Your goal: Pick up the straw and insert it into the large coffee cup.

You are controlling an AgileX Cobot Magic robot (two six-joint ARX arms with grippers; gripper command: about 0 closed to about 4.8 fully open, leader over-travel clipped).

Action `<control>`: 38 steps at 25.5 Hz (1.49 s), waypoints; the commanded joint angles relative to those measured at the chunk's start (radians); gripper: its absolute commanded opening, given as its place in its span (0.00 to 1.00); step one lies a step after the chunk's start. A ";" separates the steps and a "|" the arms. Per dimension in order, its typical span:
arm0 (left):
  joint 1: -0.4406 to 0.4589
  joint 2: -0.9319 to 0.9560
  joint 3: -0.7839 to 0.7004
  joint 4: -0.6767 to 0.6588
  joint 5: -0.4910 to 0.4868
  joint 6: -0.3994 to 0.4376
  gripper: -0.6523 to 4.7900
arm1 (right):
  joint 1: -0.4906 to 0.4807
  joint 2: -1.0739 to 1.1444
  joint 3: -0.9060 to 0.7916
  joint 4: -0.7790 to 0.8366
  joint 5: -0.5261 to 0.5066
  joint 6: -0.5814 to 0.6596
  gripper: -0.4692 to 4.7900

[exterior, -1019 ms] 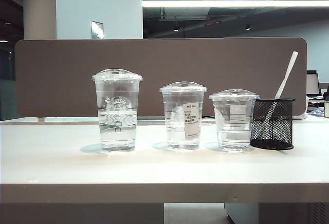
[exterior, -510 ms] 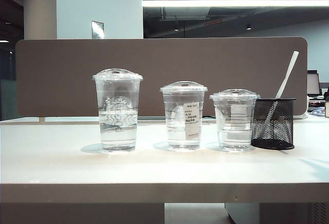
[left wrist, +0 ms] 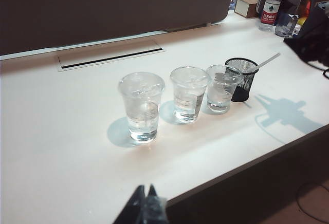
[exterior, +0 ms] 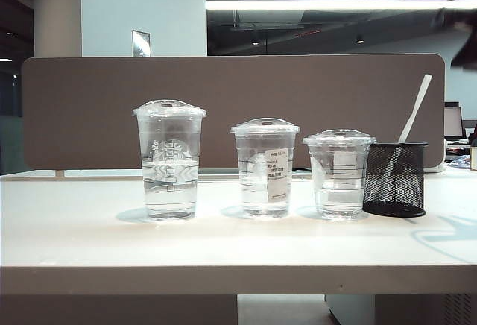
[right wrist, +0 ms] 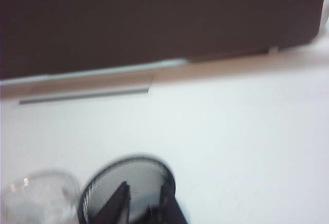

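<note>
White straw [exterior: 414, 109] leans in mesh holder [exterior: 394, 180]; tallest lidded cup [exterior: 170, 159] stands leftmost.

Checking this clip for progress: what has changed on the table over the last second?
A shadow of an arm has spread onto the table at the exterior view's right edge. Cups, straw and mesh holder sit unmoved. The right claw hangs to the right of the holder; the left claw is clear of the cups; nothing grasped.

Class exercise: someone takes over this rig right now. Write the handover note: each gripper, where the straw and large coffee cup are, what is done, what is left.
Left gripper: parked at the near table edge, jaws shut, empty.
Right gripper: in the air to the right of the black mesh holder, jaws open, holding nothing.
Straw: leaning in the holder, untouched.
Large coffee cup: leftmost of three lidded cups in the exterior view.
Done: part of the approach only.
Left: finish the approach, grasp, lift, insert.
</note>
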 commanded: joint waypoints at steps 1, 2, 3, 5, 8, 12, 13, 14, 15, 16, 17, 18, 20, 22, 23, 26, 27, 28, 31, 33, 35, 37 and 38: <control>0.000 0.000 0.002 0.006 0.011 0.000 0.11 | -0.001 0.020 -0.051 0.079 -0.031 0.011 0.27; 0.000 0.001 0.002 0.006 0.005 0.000 0.11 | 0.002 0.020 -0.069 0.086 -0.030 0.014 0.27; 0.000 0.001 0.002 0.007 0.003 0.001 0.11 | 0.007 0.020 -0.089 0.105 -0.029 0.021 0.27; 0.001 0.000 0.002 0.006 0.005 0.001 0.11 | 0.014 0.020 -0.139 0.169 -0.032 0.024 0.32; 0.001 0.000 0.002 0.006 0.004 0.001 0.11 | 0.041 0.021 -0.206 0.246 -0.072 0.024 0.40; 0.001 0.000 0.002 0.006 0.005 0.000 0.11 | 0.077 0.024 -0.212 0.248 -0.071 0.016 0.44; 0.001 0.000 0.002 0.006 0.005 0.000 0.11 | 0.082 0.024 -0.212 0.254 -0.068 0.014 0.47; 0.001 0.000 0.002 0.006 0.004 0.001 0.11 | 0.087 0.026 -0.212 0.261 -0.061 0.007 0.50; 0.001 0.000 0.002 0.006 0.004 0.001 0.11 | 0.087 0.036 -0.212 0.278 -0.057 -0.006 0.50; 0.001 0.000 0.002 0.006 0.005 0.000 0.11 | 0.087 0.044 -0.212 0.290 -0.048 -0.006 0.50; 0.001 0.000 0.002 0.006 0.005 0.000 0.11 | 0.085 0.064 -0.211 0.311 -0.047 -0.006 0.50; 0.001 0.000 0.002 0.006 0.005 0.001 0.11 | 0.086 0.093 -0.209 0.335 -0.049 -0.006 0.51; 0.001 0.000 0.002 0.006 0.005 0.000 0.11 | 0.086 0.128 -0.201 0.357 -0.053 -0.006 0.51; 0.001 0.000 0.002 0.006 0.005 0.000 0.11 | 0.086 0.171 -0.178 0.377 -0.079 -0.006 0.51; 0.001 0.000 0.002 0.006 0.005 0.000 0.11 | 0.086 0.187 -0.166 0.380 -0.079 -0.006 0.51; 0.001 0.000 0.002 0.006 0.005 0.000 0.11 | 0.086 0.219 -0.130 0.380 -0.081 -0.006 0.51; 0.001 0.000 0.002 0.006 0.005 0.000 0.11 | 0.086 0.233 -0.115 0.380 -0.087 -0.006 0.51; 0.001 0.000 0.002 0.006 0.005 0.000 0.11 | 0.086 0.241 -0.104 0.380 -0.091 -0.006 0.51; 0.001 0.000 0.002 0.006 0.005 0.000 0.11 | 0.086 0.277 -0.062 0.378 -0.094 -0.006 0.46; 0.001 0.000 0.002 0.006 0.005 0.000 0.11 | 0.086 0.288 -0.047 0.378 -0.095 -0.006 0.35; 0.001 0.000 0.002 0.006 0.005 0.000 0.11 | 0.086 0.294 -0.037 0.374 -0.095 -0.006 0.28; 0.001 0.000 0.002 0.006 0.005 0.000 0.11 | 0.086 0.294 -0.035 0.373 -0.095 -0.006 0.28; 0.001 0.000 0.002 0.006 0.005 0.000 0.11 | 0.086 0.294 -0.035 0.373 -0.094 -0.006 0.28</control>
